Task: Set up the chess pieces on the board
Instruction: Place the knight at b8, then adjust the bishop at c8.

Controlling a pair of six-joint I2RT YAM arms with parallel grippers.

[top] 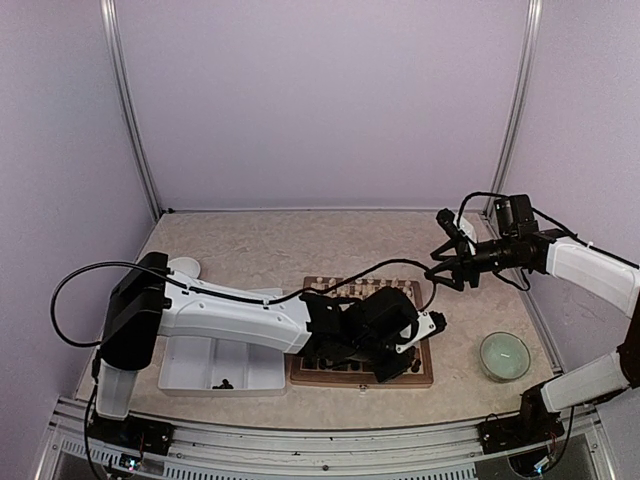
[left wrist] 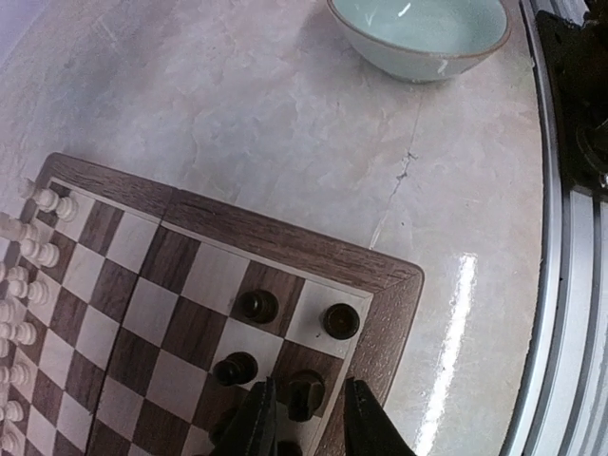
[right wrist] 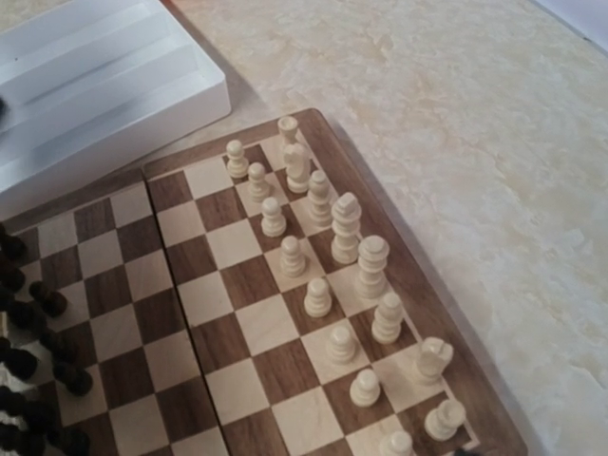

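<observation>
The board [left wrist: 285, 228] shows its near right corner in the left wrist view. Three dark chess pieces [left wrist: 257, 304] stand there on their squares. My left gripper [left wrist: 307, 388] is open, its fingers [left wrist: 256, 418] either side of a fourth dark piece [left wrist: 306, 394] on a dark edge square, with gaps on both sides. In the top view the left gripper [top: 405, 355] is low over the board [top: 420, 378]. My right gripper [top: 445, 255] hangs high over the board's right side, empty, jaws apart. Dark pieces [right wrist: 47, 299] also show in the right wrist view.
Cream-white figures [right wrist: 345, 228] fill two rows along the board's far side [right wrist: 418, 285]. A white divided tray [top: 190, 372] left of the board holds a dark piece [top: 225, 383]. A pale green bowl [top: 504, 355] sits right of the board, also in the left wrist view [left wrist: 418, 38].
</observation>
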